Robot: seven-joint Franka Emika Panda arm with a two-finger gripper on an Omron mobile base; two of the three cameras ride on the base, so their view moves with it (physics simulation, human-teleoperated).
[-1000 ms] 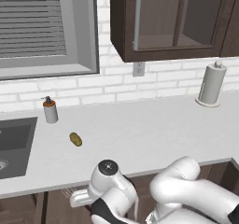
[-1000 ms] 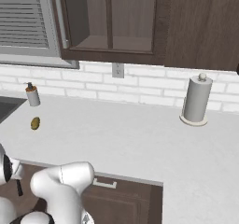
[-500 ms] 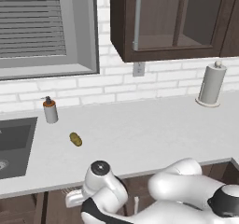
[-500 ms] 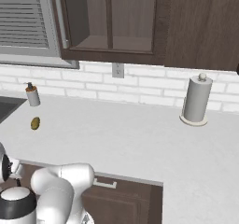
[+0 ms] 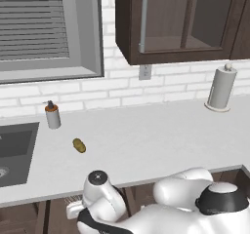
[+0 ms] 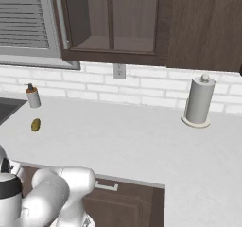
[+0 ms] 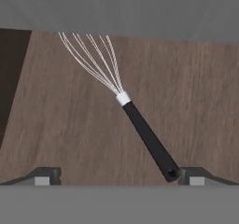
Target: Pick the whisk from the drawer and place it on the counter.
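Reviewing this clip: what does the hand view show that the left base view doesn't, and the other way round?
Hand view: the whisk lying flat on the drawer floor, wire head away from the camera, black handle end beside one fingertip of the open tool.

Left base view: the counter, sink, soap bottle, yellow-brown lump, paper towel roll, wall cabinet and window blind.

Shared: dark brown wood, little else.

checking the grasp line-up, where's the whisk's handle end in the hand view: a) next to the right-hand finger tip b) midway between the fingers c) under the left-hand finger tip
a: the whisk lies on the drawer floor, its black handle end beside the right-hand one of the fingers.
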